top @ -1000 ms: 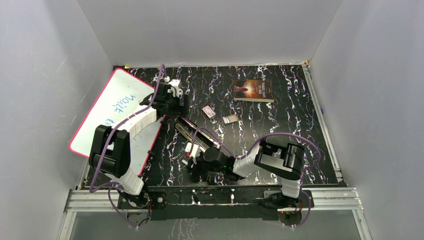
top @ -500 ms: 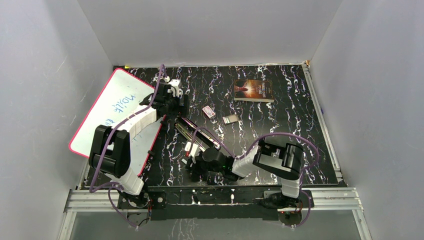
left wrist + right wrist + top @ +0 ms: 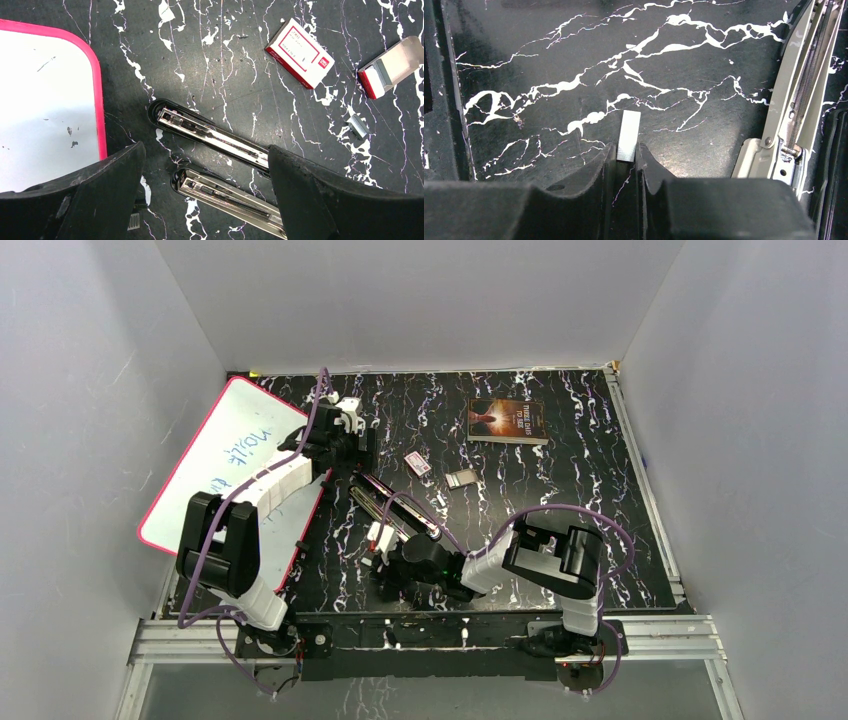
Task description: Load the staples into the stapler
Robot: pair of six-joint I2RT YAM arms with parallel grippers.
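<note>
Two staplers lie opened flat on the black marbled table, a black one and a beige one side by side. My left gripper (image 3: 205,150) hovers over them, jaws wide open and empty. In the right wrist view a short silvery strip of staples (image 3: 628,136) lies on the table, its near end pinched between my right gripper's (image 3: 626,150) fingertips. The beige stapler's magazine (image 3: 796,100) runs along the right edge there. Two more staples strips, one (image 3: 358,126) near the boxes and one (image 3: 133,221) by the left finger, lie loose.
A shut red staple box (image 3: 299,52) and an opened one (image 3: 391,66) lie beyond the staplers. A pink-edged whiteboard (image 3: 230,465) leans at the left, close to the left arm. A book (image 3: 507,421) lies at the back. The table's near edge rail (image 3: 430,625) sits just behind the right gripper.
The right arm has crept slightly to the left and its jaws have narrowed a little onto the strip. The left arm has not moved.
</note>
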